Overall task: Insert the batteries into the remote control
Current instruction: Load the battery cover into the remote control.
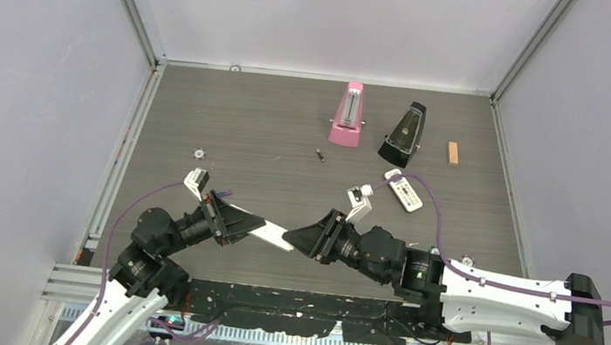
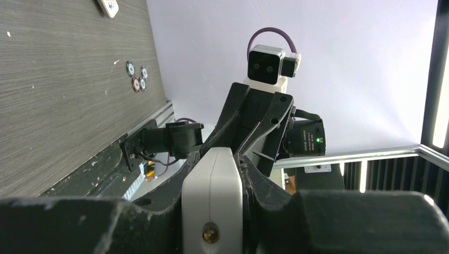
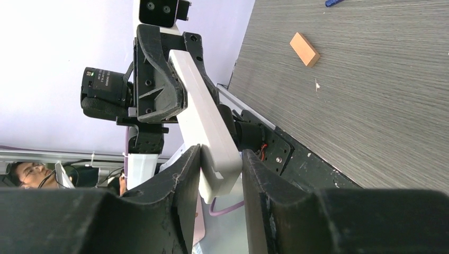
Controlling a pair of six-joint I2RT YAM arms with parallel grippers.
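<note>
The slim white remote control hangs above the table's near middle, held at both ends. My left gripper is shut on one end, whose grey-beige edge with a screw fills the left wrist view. My right gripper is shut on the other end, and its fingers press both sides of the remote. One dark battery lies on the table behind the grippers. A small blue piece, possibly a battery, lies at the top of the right wrist view. No other battery shows.
A pink metronome and a black metronome stand at the back. An orange block lies to their right. The broader white remote lies behind my right arm. A small round piece lies at the left.
</note>
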